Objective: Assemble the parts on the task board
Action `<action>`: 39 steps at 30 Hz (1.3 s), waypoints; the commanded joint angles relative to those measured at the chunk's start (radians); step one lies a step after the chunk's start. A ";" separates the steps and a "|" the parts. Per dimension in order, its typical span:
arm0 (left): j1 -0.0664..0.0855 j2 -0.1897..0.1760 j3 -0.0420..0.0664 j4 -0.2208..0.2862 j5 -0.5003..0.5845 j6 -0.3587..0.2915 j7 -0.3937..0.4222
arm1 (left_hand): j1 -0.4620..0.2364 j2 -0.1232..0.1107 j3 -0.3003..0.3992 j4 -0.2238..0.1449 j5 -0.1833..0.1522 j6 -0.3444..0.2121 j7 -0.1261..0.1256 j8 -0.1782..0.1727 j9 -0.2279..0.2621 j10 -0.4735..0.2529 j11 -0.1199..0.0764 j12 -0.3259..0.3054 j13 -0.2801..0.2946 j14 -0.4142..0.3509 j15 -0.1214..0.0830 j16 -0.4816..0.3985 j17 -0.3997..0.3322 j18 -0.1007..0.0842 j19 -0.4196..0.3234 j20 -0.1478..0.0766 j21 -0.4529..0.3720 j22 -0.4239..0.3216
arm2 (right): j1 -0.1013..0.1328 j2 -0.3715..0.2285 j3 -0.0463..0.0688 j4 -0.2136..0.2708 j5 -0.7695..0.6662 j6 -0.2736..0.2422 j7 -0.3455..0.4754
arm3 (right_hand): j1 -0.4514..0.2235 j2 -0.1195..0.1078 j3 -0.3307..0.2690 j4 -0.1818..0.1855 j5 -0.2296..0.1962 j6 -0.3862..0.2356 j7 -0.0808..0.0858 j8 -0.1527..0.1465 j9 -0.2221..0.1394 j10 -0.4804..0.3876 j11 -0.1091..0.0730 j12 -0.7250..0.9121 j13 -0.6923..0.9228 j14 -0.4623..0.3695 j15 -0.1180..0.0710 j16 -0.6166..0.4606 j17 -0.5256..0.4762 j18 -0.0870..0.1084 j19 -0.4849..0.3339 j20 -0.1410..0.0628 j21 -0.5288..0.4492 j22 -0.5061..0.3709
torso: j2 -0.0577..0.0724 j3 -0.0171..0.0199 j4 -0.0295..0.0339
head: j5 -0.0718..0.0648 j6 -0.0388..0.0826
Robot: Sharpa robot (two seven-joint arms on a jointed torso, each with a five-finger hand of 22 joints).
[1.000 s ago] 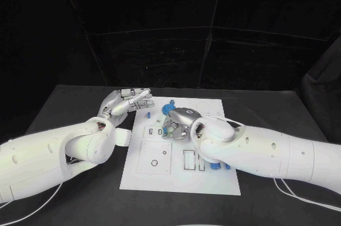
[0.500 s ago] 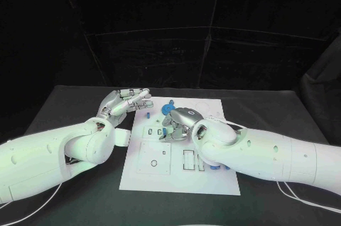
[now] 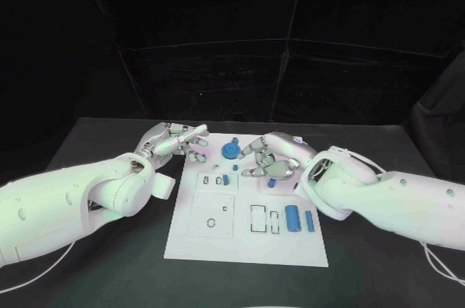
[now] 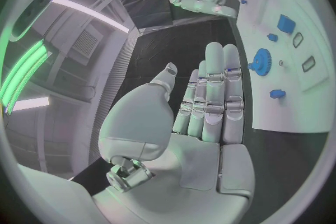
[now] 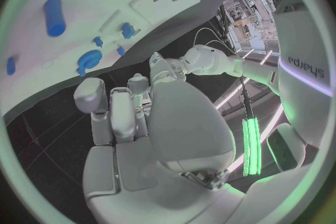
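The left hand (image 3: 173, 141) holds nothing: in the left wrist view its fingers (image 4: 213, 95) lie straight and close together with the thumb set apart, palm bare. It hovers at the far left corner of the task board (image 3: 218, 244), its fingertips just reaching over the board's edge. The blue gear-shaped part (image 3: 230, 150) stands on the board just beside those fingertips, not touched by them; a small blue part (image 3: 201, 157) lies right under the hand's near side.

The right hand (image 3: 272, 156) hangs over the far middle of the board with its fingers (image 3: 260, 146) curled loosely downward. Whether anything sits between them cannot be told; the right wrist view shows the fingers (image 5: 120, 109) drawn in with no part visible in them. The gear-shaped part lies just beside this hand too, between the two hands. A small blue piece (image 3: 236, 167) sits on the board just under the curled fingertips, and a short upright blue part (image 3: 226, 180) stands a little nearer to the robot. Two longer blue parts (image 3: 293, 222) lie side by side on the board's near right area, well apart from both hands.
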 commanded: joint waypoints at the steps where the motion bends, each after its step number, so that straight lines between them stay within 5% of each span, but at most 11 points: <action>1: 0.013 0.013 0.001 -0.017 -0.330 0.136 -0.296 | -0.032 0.003 -0.038 0.031 0.001 0.029 -0.017 0.016 0.009 0.065 -0.027 0.045 0.035 0.067 -0.023 0.346 0.352 0.006 0.039 -0.020 0.051 0.030 | 0.025 -0.045 0.002 0.015 0.312 0.119 0.142 | 0.017 0.003 -0.002 -0.015 -0.001 0.003 -0.001 0.005 -0.003 -0.020 -0.005 -0.086 -0.082 -0.017 -0.002 -0.081 -0.083 0.028 -0.031 -0.004 -0.049 -0.064 | -0.013 0.0062 -0.0087 | 0.006 -0.005; 3: 0.028 0.027 0.001 -0.030 -0.409 0.183 -0.407 | -0.061 0.022 -0.087 0.080 0.003 0.039 -0.027 0.037 0.023 0.077 -0.040 0.105 0.094 0.059 -0.038 0.550 0.563 -0.005 0.047 -0.032 0.113 0.074 | 0.042 -0.081 0.002 0.020 0.385 0.142 0.149 | 0.014 0.006 -0.007 -0.016 -0.002 0.003 -0.002 0.006 -0.004 -0.018 -0.005 -0.107 -0.105 -0.016 -0.003 -0.103 -0.102 0.031 -0.034 -0.005 -0.065 -0.081 | -0.017 0.0086 -0.0104 | 0.009 -0.008; 5: 0.047 0.045 0.001 -0.043 -0.487 0.252 -0.514 | -0.066 0.035 -0.116 0.106 -0.005 0.035 -0.032 0.052 0.033 0.062 -0.040 0.151 0.140 0.052 -0.035 0.661 0.694 -0.006 0.039 -0.041 0.167 0.124 | 0.055 -0.110 0.002 0.017 0.442 0.157 0.151 | 0.011 0.008 -0.011 -0.015 -0.002 0.001 -0.002 0.006 -0.005 -0.028 -0.006 -0.133 -0.130 -0.021 -0.003 -0.132 -0.130 0.035 -0.046 -0.006 -0.084 -0.107 | -0.023 0.0105 -0.0106 | 0.014 -0.012; 7: 0.063 0.063 0.001 -0.055 -0.556 0.310 -0.594 | -0.039 0.042 -0.172 0.140 0.000 0.019 -0.041 0.087 0.057 0.010 -0.049 0.263 0.248 0.048 -0.043 0.782 0.835 -0.023 0.051 -0.055 0.348 0.318 | 0.066 -0.127 0.003 0.003 0.485 0.190 0.140 | 0.008 0.010 -0.015 -0.015 -0.002 -0.006 0.000 0.004 -0.007 -0.048 -0.004 -0.174 -0.168 -0.033 -0.002 -0.180 -0.176 0.042 -0.071 -0.005 -0.119 -0.152 | -0.028 0.0131 -0.0121 | 0.018 -0.015; 10: 0.087 0.095 0.001 -0.077 -0.653 0.388 -0.695 | -0.031 0.049 -0.219 0.174 0.002 0.025 -0.050 0.138 0.090 -0.021 -0.061 0.383 0.354 0.068 -0.059 0.872 0.956 -0.058 0.093 -0.048 0.542 0.552 | 0.078 -0.139 0.003 -0.027 0.525 0.223 0.124 | 0.006 0.019 -0.019 -0.011 0.008 -0.024 0.005 -0.001 -0.007 -0.087 0.001 -0.243 -0.229 -0.081 0.003 -0.341 -0.329 0.069 -0.164 -0.001 -0.236 -0.306 | -0.033 0.0168 -0.0138 | 0.030 -0.015; 11: 0.103 0.117 -0.005 -0.091 -0.706 0.419 -0.747 | -0.028 0.060 -0.233 0.188 -0.007 0.027 -0.062 0.161 0.107 -0.037 -0.053 0.427 0.393 0.073 -0.050 0.891 0.985 -0.061 0.113 -0.063 0.619 0.651 | 0.082 -0.142 0.003 -0.041 0.534 0.235 0.117 | 0.009 0.022 -0.021 -0.012 0.018 -0.029 0.007 0.002 -0.006 -0.086 0.002 -0.258 -0.250 -0.080 0.004 -0.396 -0.369 0.074 -0.174 0.000 -0.278 -0.350 | -0.036 0.0187 -0.0137 | 0.035 -0.018; 16: 0.144 0.172 -0.034 -0.122 -0.780 0.460 -0.836 | -0.001 0.079 -0.273 0.211 -0.002 0.010 -0.069 0.240 0.166 -0.063 -0.071 0.603 0.559 0.098 -0.065 0.955 1.079 -0.098 0.174 -0.065 0.813 0.913 | 0.088 -0.142 0.003 -0.057 0.541 0.244 0.108 | 0.013 0.022 -0.026 -0.014 0.022 -0.035 0.007 0.005 -0.006 -0.086 0.003 -0.268 -0.268 -0.074 0.003 -0.437 -0.395 0.078 -0.175 0.000 -0.310 -0.382 | -0.040 0.0237 -0.0147 | 0.037 -0.021; 21: 0.165 0.225 -0.054 -0.153 -0.809 0.468 -0.898 | 0.005 0.092 -0.306 0.216 -0.003 -0.014 -0.082 0.321 0.233 -0.036 -0.081 0.774 0.731 0.105 -0.073 0.968 1.100 -0.111 0.193 -0.073 0.882 1.012 | 0.090 -0.142 0.003 -0.062 0.535 0.243 0.101 | 0.012 0.023 -0.027 -0.013 0.022 -0.036 0.007 0.006 -0.006 -0.085 0.003 -0.269 -0.271 -0.072 0.003 -0.443 -0.397 0.078 -0.174 0.000 -0.315 -0.387 | -0.042 0.0294 -0.0161 | 0.041 -0.024; 25: 0.172 0.270 -0.064 -0.179 -0.818 0.481 -0.932 | -0.008 0.098 -0.335 0.218 -0.003 -0.035 -0.092 0.389 0.294 -0.016 -0.090 0.860 0.819 0.105 -0.080 0.968 1.100 -0.123 0.210 -0.078 0.931 1.085 | 0.092 -0.140 0.003 -0.067 0.529 0.237 0.094 | 0.012 0.023 -0.029 -0.013 0.024 -0.038 0.007 0.006 -0.006 -0.084 0.003 -0.270 -0.274 -0.069 0.003 -0.448 -0.398 0.078 -0.171 0.000 -0.319 -0.390 | -0.041 0.0260 -0.0152 | 0.043 -0.025; 28: 0.176 0.298 -0.073 -0.196 -0.820 0.490 -0.945 | -0.013 0.106 -0.350 0.217 -0.003 -0.060 -0.094 0.424 0.330 -0.016 -0.091 0.884 0.845 0.105 -0.081 0.968 1.100 -0.126 0.213 -0.081 0.944 1.105 | 0.092 -0.138 0.003 -0.070 0.525 0.235 0.090 | 0.011 0.023 -0.030 -0.012 0.026 -0.039 0.007 0.007 -0.006 -0.084 0.003 -0.270 -0.276 -0.068 0.003 -0.453 -0.401 0.079 -0.170 0.000 -0.323 -0.393 | -0.040 0.0278 -0.0171 | 0.045 -0.026; 39: 0.178 0.372 -0.091 -0.254 -0.823 0.525 -0.958 | -0.015 0.121 -0.373 0.214 -0.003 -0.103 -0.096 0.479 0.391 -0.021 -0.092 0.907 0.869 0.105 -0.081 0.968 1.100 -0.128 0.214 -0.082 0.956 1.125 | 0.093 -0.127 0.003 -0.083 0.522 0.230 0.088 | 0.008 0.023 -0.034 -0.009 0.033 -0.042 0.007 0.008 -0.006 -0.083 0.003 -0.271 -0.281 -0.065 0.003 -0.464 -0.405 0.080 -0.170 0.000 -0.334 -0.404 | -0.038 0.0241 -0.0163 | 0.045 -0.037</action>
